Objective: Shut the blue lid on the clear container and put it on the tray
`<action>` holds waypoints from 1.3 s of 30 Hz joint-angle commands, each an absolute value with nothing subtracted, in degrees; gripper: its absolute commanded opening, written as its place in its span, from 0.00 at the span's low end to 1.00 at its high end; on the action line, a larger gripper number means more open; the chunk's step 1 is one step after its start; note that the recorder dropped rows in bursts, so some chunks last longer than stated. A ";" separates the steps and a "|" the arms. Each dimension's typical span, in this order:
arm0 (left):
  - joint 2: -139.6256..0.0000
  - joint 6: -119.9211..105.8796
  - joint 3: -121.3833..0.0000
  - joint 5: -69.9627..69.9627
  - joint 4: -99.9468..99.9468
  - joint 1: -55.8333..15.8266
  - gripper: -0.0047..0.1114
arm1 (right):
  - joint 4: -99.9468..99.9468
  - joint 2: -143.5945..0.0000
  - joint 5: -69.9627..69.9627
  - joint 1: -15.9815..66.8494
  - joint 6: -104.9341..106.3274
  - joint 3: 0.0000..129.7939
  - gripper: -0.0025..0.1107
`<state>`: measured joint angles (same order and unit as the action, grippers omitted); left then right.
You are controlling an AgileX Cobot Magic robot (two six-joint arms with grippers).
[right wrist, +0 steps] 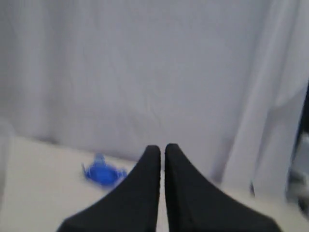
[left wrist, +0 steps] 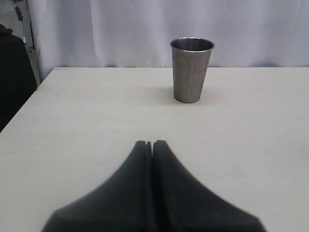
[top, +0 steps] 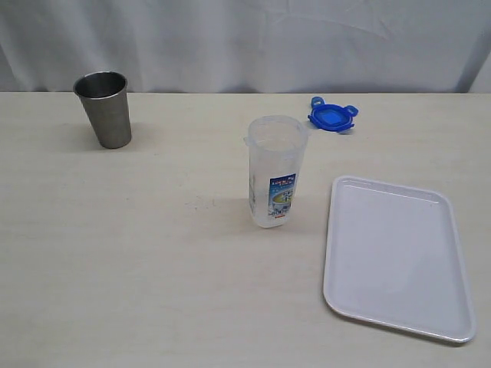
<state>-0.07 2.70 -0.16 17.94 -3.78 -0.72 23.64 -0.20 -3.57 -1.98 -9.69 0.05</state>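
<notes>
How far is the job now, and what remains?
Nothing looks done yet. The tall clear plastic container stands open on the table, the small blue plastic lid lies apart from it, and the flat white tray is bare. The left claw and right claw are shut, holding nothing. Left: fit the lid, snap it shut, move the container onto the tray.
</notes>
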 commanded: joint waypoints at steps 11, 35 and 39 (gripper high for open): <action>0.00 2.62 0.00 17.72 -3.91 -0.60 0.11 | 19.97 -2.27 -22.52 -1.84 -36.20 13.26 0.06; 0.00 2.62 0.00 17.72 -3.91 -0.60 0.11 | -27.42 -101.25 35.49 -1.96 1.33 77.87 0.45; 0.00 2.62 0.00 17.72 -3.91 -0.60 0.11 | -36.50 -114.05 30.49 -1.83 1.33 83.61 0.45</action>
